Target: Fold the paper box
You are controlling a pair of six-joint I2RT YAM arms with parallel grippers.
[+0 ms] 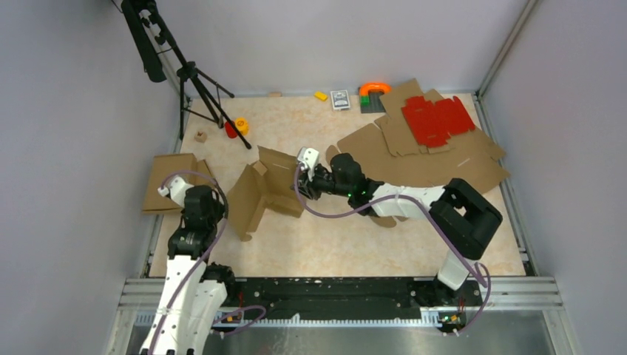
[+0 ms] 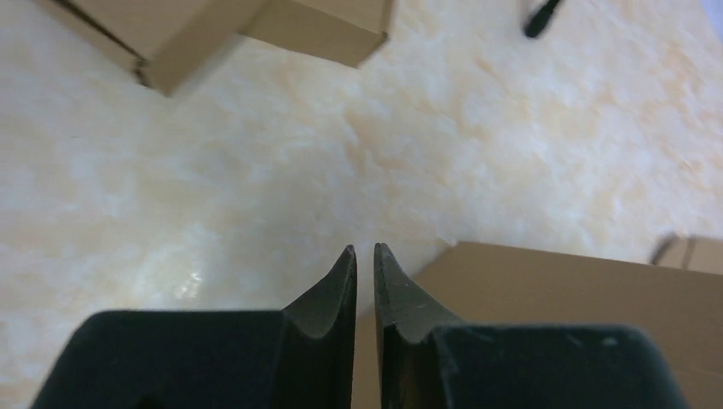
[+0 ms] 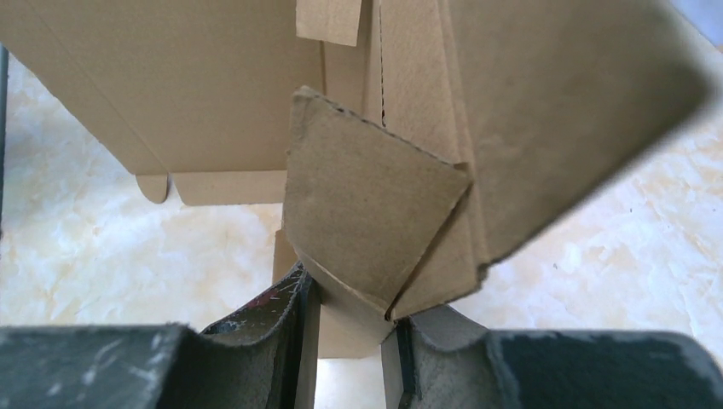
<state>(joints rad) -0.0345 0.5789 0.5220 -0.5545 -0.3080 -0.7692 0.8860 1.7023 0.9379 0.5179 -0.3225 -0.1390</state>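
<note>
The paper box (image 1: 265, 191) is a brown cardboard piece, partly folded, with panels standing up at the table's centre left. My right gripper (image 1: 304, 180) reaches in from the right and is shut on its right side. In the right wrist view, folded flaps of the paper box (image 3: 375, 204) sit pinched between the fingers of the right gripper (image 3: 354, 294). My left gripper (image 1: 211, 198) hovers just left of the box, touching nothing. Its jaws (image 2: 364, 249) stand a narrow slit apart partly over a brown panel of the box, with nothing between them.
Flat cardboard sheets (image 1: 444, 159) lie at the back right under a red die-cut sheet (image 1: 436, 118). Another brown piece (image 1: 166, 181) lies at the left edge. A black tripod (image 1: 196, 81) stands at the back left. Small toys (image 1: 373, 90) and a card deck (image 1: 340, 99) line the far edge.
</note>
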